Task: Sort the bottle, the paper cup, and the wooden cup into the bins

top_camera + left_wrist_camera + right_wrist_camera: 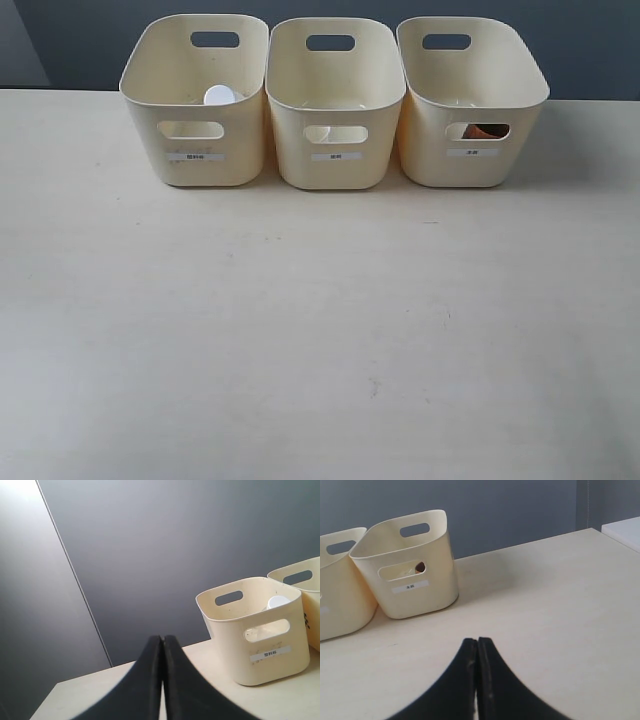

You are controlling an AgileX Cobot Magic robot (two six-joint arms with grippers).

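One bottle (pixel 220 96) shows only as a white cap above the rim inside the left bin (pixel 195 100) of the exterior view; the left wrist view shows the same cap (pixel 278 602) in that bin (pixel 255 630). One paper cup (pixel 318 133) is glimpsed as a pale shape through the front handle slot of the middle bin (pixel 335 105). One wooden cup (pixel 487 131) shows as a reddish-brown patch through the front slot of the right bin (pixel 470 100), and the right wrist view catches the same brown patch (pixel 420 567) behind that bin's (pixel 405 565) slot.

There are three bins, standing in one row at the far side of the table (pixel 320 330), sides touching or nearly so, each with a small white label on its front. Behind them rises a dark grey wall (pixel 90 40).

The tabletop in front of the row is wide, pale and bare right up to the near edge, and nothing stands between the arms and the bins.

Neither arm appears in the exterior view. The left gripper (pixel 162 645) has its black fingers pressed together with nothing between them, and the right gripper (pixel 477 647) is likewise clenched on nothing, above bare table.
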